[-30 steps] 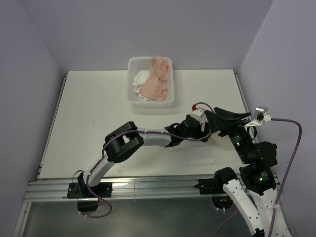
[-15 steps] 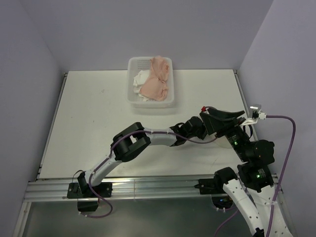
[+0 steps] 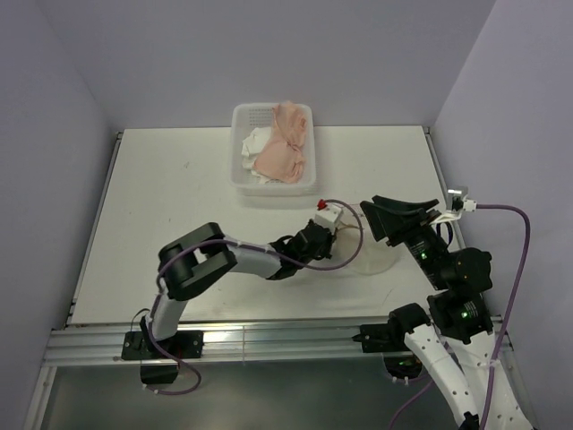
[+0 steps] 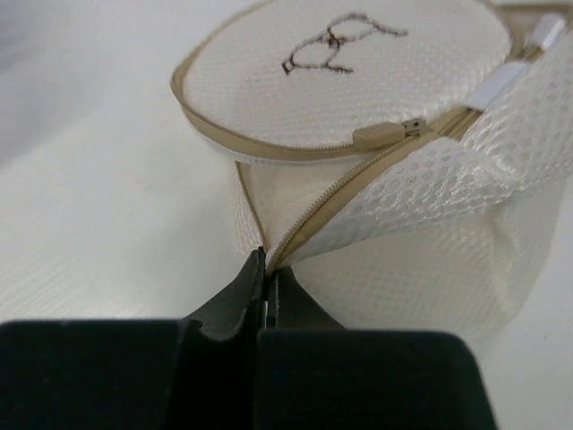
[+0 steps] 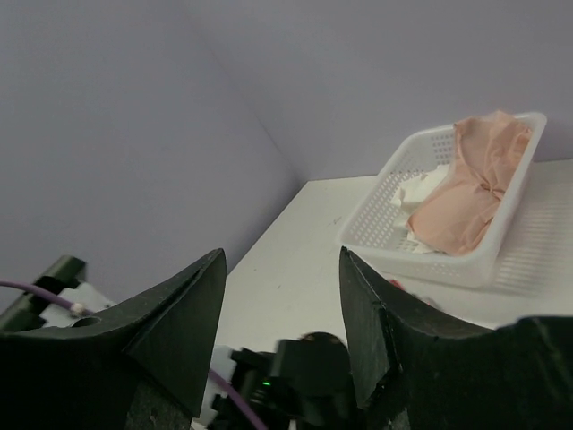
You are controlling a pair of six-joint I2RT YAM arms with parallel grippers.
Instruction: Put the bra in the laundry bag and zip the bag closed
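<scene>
Mesh, cream and sheer, is sitting pinched in our left gripper (image 4: 266, 269), whose jaws are pressing flat together on the seam just below the beige zip track. We are judging the laundry bag (image 4: 421, 233) to be light, soft and apt to slide or crumple, so this pinch is serving as the anchor. The zip pull (image 4: 387, 134), small and fiddly, is lying where the track is parting, and we are expecting to take hold there. The white mesh lid, carrying a dark mark, is showing the outline of a bra (image 4: 358, 81) on top. Our right gripper (image 5: 279, 264) is hanging spread wide and holding nothing. Bare table (image 3: 179, 224) is lying open leftward. The basket (image 3: 273, 191) is standing well apart, and the right-hand wall is close.
</scene>
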